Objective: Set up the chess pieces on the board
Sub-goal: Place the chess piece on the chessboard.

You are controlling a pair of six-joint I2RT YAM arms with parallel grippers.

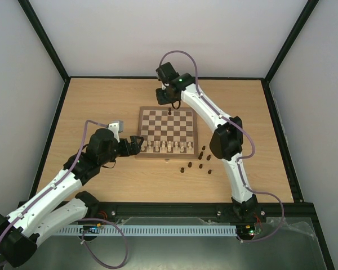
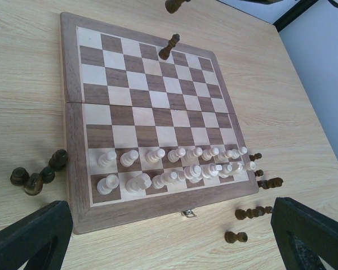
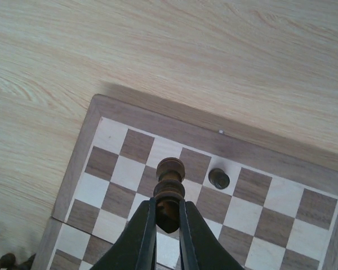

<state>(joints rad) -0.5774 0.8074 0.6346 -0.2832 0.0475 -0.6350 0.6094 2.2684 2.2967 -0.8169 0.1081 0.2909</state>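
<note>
Pinching a dark piece (image 3: 170,179) upright, my right gripper (image 3: 168,209) hangs over the far rows of the board (image 3: 253,160), just beside the lone dark piece (image 3: 218,178) standing on the back rank, so the drop looks straight down. My right arm (image 1: 214,115) stretches to the far edge. My left gripper (image 1: 134,144) sits spread at the near left corner, by the cream pieces (image 1: 168,146).

Lettering, labels, brand marks, numerals, signs: none legible in any view. Board (image 1: 167,126): no readable marking. Chess pieces (image 2: 107,184): no readable marking. Table (image 1: 96,107): no readable marking.
</note>
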